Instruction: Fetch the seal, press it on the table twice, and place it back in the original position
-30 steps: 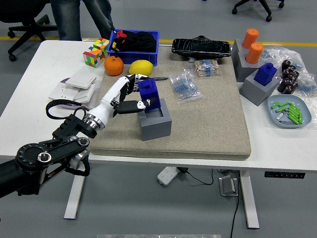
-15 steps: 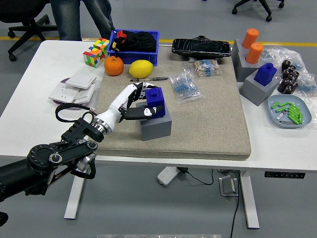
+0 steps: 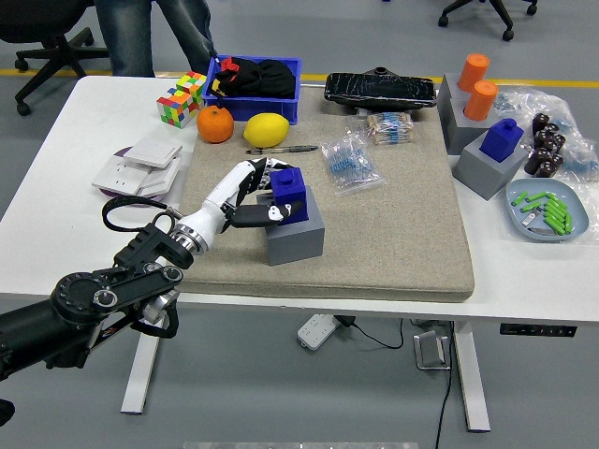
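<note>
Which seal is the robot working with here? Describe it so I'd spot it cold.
On the beige mat, find the grey block near its left side. The blue seal sits in it, gripped by the left hand. The other blue seal sits off the mat at right, untouched.

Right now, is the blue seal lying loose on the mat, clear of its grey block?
No: the blue seal sits in the grey block on the mat, with the left hand's fingers around it.

I saw a blue seal in a grey block, my white-and-black left hand, a beige mat, perhaps felt, on the white desk.
</note>
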Available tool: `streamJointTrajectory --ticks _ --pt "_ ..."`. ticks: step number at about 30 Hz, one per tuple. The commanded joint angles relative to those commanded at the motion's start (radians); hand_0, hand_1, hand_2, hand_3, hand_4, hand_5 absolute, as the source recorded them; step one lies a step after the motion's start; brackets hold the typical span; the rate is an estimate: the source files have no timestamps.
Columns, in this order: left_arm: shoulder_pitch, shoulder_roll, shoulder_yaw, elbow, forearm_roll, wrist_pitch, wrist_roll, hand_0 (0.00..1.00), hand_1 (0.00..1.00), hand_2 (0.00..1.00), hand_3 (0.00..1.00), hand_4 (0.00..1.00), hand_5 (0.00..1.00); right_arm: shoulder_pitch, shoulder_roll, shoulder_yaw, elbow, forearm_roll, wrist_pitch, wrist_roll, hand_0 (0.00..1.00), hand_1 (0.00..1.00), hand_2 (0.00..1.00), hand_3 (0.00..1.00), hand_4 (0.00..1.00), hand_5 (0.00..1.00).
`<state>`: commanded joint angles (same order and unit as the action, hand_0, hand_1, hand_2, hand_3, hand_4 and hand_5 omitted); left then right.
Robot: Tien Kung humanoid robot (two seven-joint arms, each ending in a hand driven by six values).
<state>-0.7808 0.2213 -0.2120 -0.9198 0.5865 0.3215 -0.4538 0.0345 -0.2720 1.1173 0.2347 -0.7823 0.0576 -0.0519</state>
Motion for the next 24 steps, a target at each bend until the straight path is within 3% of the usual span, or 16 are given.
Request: streamJointTrajectory --ticks 17,18,23,24 --pt "0.005 -0.003 0.009 0.013 -0.008 -0.017 -0.007 0.654 0.534 0.485 0.599 0.634 0.002 0.000 -0.001 -0.002 0.000 0.001 0.000 0.000 0.720 0.678 0.644 0.612 0.711 0.516" --pt "0.006 -0.003 0.011 0.013 -0.013 -0.022 -0.010 0.655 0.552 0.500 0.600 0.791 0.002 0.000 -0.001 -0.001 0.000 0.000 0.000 0.000 0.720 0.678 0.644 0.612 0.711 0.517" --pt "0.006 -0.003 0.015 0.014 -0.032 -0.039 -0.032 0.655 0.552 0.500 0.600 0.791 0.002 -0.002 0.001 0.000 0.000 0.000 0.001 0.001 0.720 0.678 0.644 0.612 0.711 0.517" --pt "0.006 -0.003 0.015 0.015 -0.033 -0.041 -0.032 0.712 0.609 0.544 0.634 0.912 0.002 -0.002 0.001 0.000 0.000 0.000 0.001 0.001 0.721 0.678 0.644 0.612 0.712 0.516"
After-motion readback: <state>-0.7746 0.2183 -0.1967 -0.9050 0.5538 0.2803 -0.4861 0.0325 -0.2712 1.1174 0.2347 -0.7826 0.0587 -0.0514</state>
